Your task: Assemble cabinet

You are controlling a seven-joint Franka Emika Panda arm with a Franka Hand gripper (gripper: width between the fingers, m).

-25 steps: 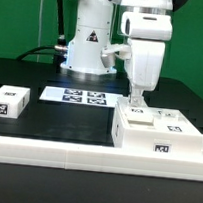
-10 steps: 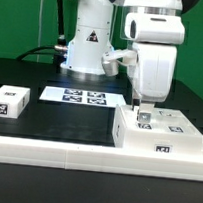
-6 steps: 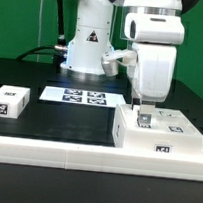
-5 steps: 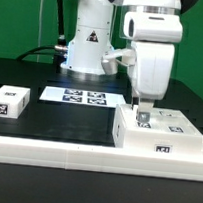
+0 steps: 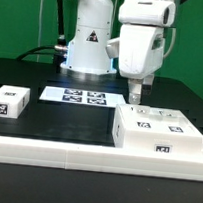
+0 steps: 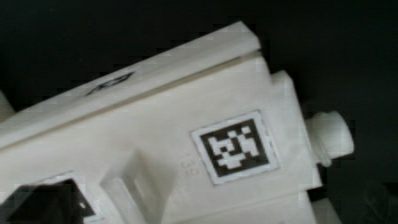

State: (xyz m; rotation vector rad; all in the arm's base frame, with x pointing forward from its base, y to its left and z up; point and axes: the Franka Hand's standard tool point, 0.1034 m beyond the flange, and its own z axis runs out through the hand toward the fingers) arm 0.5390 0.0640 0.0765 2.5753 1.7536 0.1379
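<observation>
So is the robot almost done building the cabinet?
Not yet, it seems. Done: the cabinet has tagged panels on its top. In hand: nothing shows in the end effector, which hangs just above it. Left: a small tagged white piece lies loose at the exterior view's left.

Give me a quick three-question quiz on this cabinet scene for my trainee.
1. True or false: the hand above the cabinet is carrying a part.
2. Where is the small white block? A) to the exterior view's left of the marker board B) on top of the cabinet C) in the hand
3. How many tags does the marker board show?
Key: 1 false, nothing is in it; 2 A; 3 four.
</observation>
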